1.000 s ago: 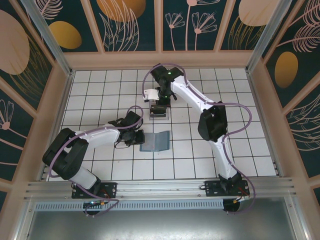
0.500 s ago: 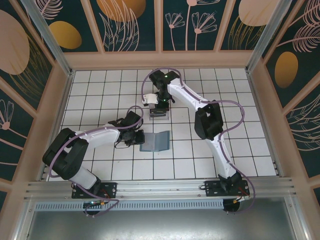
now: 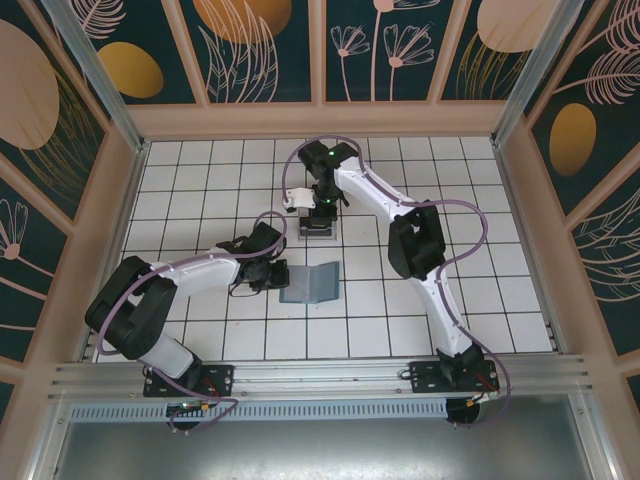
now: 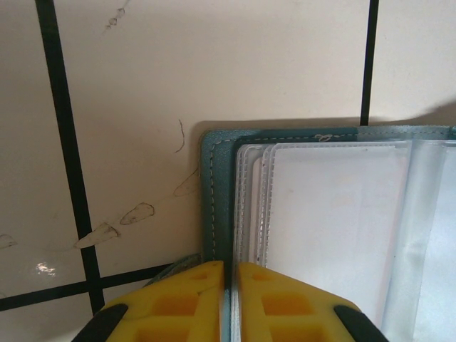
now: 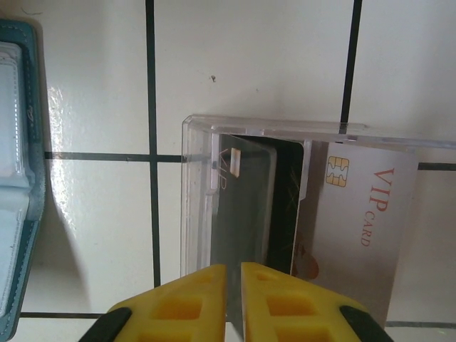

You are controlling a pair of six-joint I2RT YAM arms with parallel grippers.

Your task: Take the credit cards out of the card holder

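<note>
Left wrist view: the left gripper, jaws narrow, pinches the edge of the card holder at bottom centre, probably to anchor it. Right wrist view: the right gripper, barely parted, straddles the dark card in the clear tray mid-frame. I cannot tell whether it grips the card. The white card leans at right.

Slate-blue card holder is being held part-open, clear sleeves up, L edge being pinched betw. fingers of left pincer. Dark card is being seen tilted, near edge running into gap of right pincer. White VIP card is being seen flat, just R of it.
</note>
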